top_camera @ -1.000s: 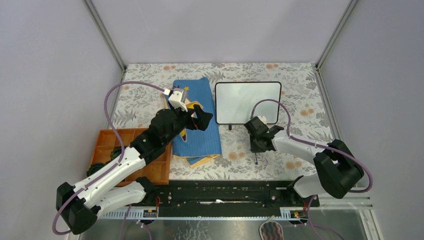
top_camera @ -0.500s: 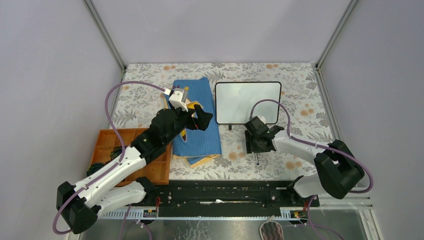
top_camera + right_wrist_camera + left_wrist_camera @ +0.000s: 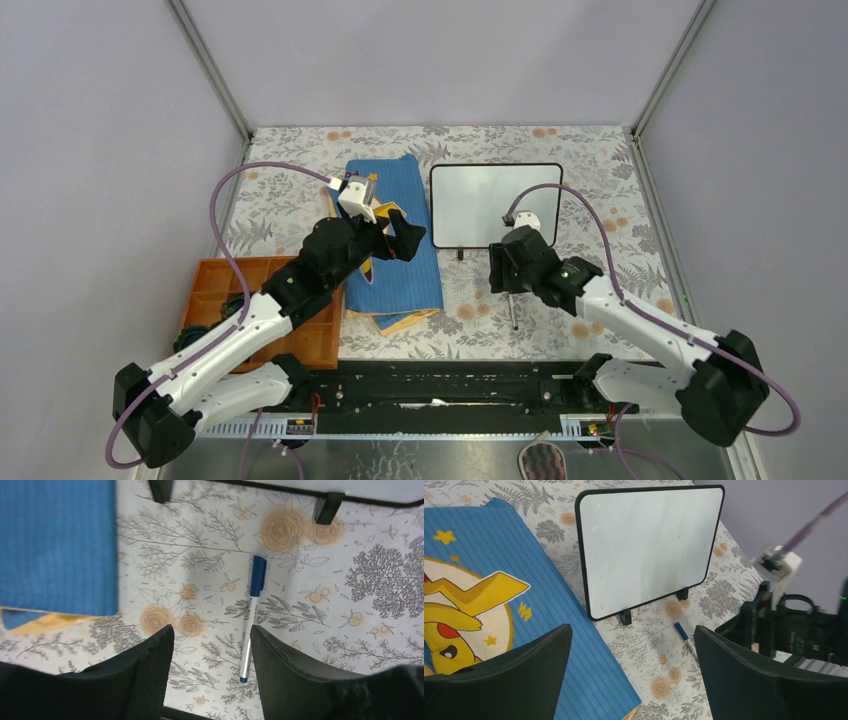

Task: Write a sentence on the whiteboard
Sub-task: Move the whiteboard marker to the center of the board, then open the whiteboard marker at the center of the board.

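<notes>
- My right end effector [image 3: 211,635] is partly open and grips nothing. It hangs over the pen [image 3: 251,615], which lies loose on the surface [image 3: 600,180].
- The pen lies straight below this end effector, in the gap between the two fingers [image 3: 145,675] and closer to the right one.
- Its long axis runs near to far and a little off square, with the blue cap towards the board [image 3: 480,200] and the pale tail towards my bases.
- The fingers stand either side of that axis, so I judge that a straight drop and a squeeze across the barrel would catch it.
- The board stands propped on its black feet at the far middle of the surface, just beyond the pen's cap, with its face towards me.
- I can read no writing on the board. The few faint specks in the left wrist view may be smudges, though I cannot be sure.
- The right arm is the nearer one. It reaches forward and inward from its base, with the wrist tipped down at the surface.
- My left end effector [image 3: 633,630] is spread to its widest and empty.
- That arm stretches diagonally over the blue cloth [image 3: 395,190] beside the board's left edge, with its wrist aimed at the board.
</notes>
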Tool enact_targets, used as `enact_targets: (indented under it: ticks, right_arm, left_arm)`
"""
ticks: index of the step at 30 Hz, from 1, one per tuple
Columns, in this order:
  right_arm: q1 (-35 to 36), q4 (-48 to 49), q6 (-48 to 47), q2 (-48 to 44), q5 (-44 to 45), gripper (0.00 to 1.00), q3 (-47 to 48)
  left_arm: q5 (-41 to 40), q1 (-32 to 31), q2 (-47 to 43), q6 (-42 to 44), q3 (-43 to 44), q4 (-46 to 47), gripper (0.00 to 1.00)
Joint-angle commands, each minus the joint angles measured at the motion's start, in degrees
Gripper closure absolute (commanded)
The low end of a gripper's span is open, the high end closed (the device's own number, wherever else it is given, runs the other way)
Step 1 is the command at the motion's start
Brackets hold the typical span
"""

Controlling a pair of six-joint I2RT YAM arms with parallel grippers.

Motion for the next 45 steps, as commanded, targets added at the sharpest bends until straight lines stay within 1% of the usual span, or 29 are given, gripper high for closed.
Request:
enact_targets:
  ticks: [1, 3, 4, 6, 8, 10, 14, 17, 21, 26, 33, 38, 45]
  right_arm:
    - [5.0, 3.4, -1.9, -5.6, 10.1, 0.38, 1.3]
    - [6.6, 4.7, 1.0, -7.0, 20.4, 0.39, -0.5]
    - [6.8, 6.3, 1.6, -7.7, 23.1, 0.39, -1.8]
    - [6.9, 10.3, 2.5, -9.0, 24.4, 0.37, -5.2]
    - [6.8, 10.1, 3.5, -8.6, 19.9, 0.35, -5.4]
    - [6.9, 7.1, 3.4, -6.4, 13.9, 0.34, -4.3]
    - [6.8, 4.8, 4.7, -2.0, 9.1, 0.38, -5.3]
    - [6.8, 2.9, 5.5, 0.8, 8.9, 0.45, -5.8]
    - [6.8, 1.0, 6.0, 4.3, 10.1, 0.5, -5.1]
    - [5.6, 2.2, 5.4, 6.7, 9.5, 0.51, -5.4]
    - [1.9, 6.2, 4.2, 7.9, 3.7, 0.54, -8.0]
    - [1.0, 7.2, 3.8, 9.5, 1.5, 0.56, -8.4]
    - [0.5, 7.3, 5.0, 10.6, 0.7, 0.61, -8.3]
  left_arm:
    - [-1.1, -0.1, -0.5, 1.6, 1.8, 0.9, 0.01]
    - [-1.5, -0.2, -0.6, 1.8, 1.8, 0.9, 0.01]
    - [-1.7, -0.1, -0.6, 1.8, 1.7, 0.9, 0.01]
    - [-2.4, -0.2, -0.7, 1.9, 1.7, 0.9, 0.01]
    - [-2.8, -0.2, -0.8, 2.0, 1.6, 0.9, 0.01]
    - [-3.0, -0.1, -0.8, 2.0, 1.5, 0.9, 0.01]
    - [-3.0, -0.2, -0.2, 2.0, 1.7, 0.9, 0.01]
    - [-2.9, -0.1, 0.2, 1.9, 1.8, 0.9, 0.01]
    - [-3.0, -0.1, 0.2, 2.0, 1.8, 0.9, 0.01]
    - [-3.0, -0.2, 0.4, 1.9, 1.8, 0.9, 0.01]
    - [-2.7, -0.1, 0.7, 1.8, 1.8, 0.9, 0.01]
    - [-2.3, -0.2, 1.2, 1.8, 2.0, 0.9, 0.01]
    - [-2.2, -0.2, 1.7, 1.6, 2.0, 0.9, 0.01]
